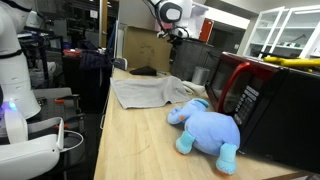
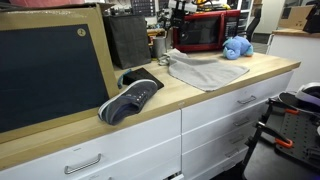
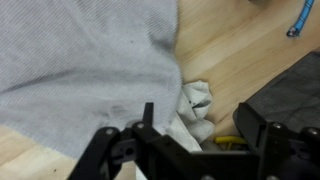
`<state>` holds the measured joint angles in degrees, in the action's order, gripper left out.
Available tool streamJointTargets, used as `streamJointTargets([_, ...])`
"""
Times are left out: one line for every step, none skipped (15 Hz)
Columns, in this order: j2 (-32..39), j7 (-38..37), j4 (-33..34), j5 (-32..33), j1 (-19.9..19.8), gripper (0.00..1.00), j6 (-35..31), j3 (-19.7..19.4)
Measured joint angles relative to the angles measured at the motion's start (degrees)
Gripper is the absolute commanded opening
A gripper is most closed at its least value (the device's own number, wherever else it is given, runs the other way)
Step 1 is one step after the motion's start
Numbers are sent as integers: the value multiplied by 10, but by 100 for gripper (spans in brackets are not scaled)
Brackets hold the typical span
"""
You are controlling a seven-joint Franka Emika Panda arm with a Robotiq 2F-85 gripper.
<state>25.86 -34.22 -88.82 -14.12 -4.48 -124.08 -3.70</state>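
Fingers (image 3: 103, 150) of your gripper (image 3: 185, 138) stand spread and empty over the gray towel's (image 3: 80, 60) edge; the tabletop (image 3: 230, 50) bears that towel, a crumpled white rag (image 3: 195, 105) just beside it.

**Layout on the counter**

I am hovering my gripper (image 3: 190, 150) over the towel (image 3: 80, 60) edge, a crumpled rag (image 3: 195, 105) lying just beside it. The towel is lying on the counter (image 2: 90, 125), between the shoe (image 2: 130, 98) and the plush toy (image 2: 236, 47), which is sitting before the microwave (image 2: 200, 32).
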Motion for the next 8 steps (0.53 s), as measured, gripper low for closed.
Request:
streamJointTargets([-6, 29, -15, 4, -5, 48, 0, -4])
streamJointTargets([-10, 54, -33, 11, -9, 39, -1, -10])
streamJointTargets([-12, 76, -51, 21, -12, 32, -2, -18])
streamJointTargets([-13, 98, -70, 32, -14, 23, -6, -25])
streamJointTargets([-13, 119, -90, 44, -17, 17, -12, -31])
streamJointTargets([-14, 138, -111, 55, -19, 10, -21, -37])
streamJointTargets([-16, 156, -132, 66, -21, 1, -32, -41])
streamJointTargets([-19, 174, -154, 75, -23, 0, -41, -44])
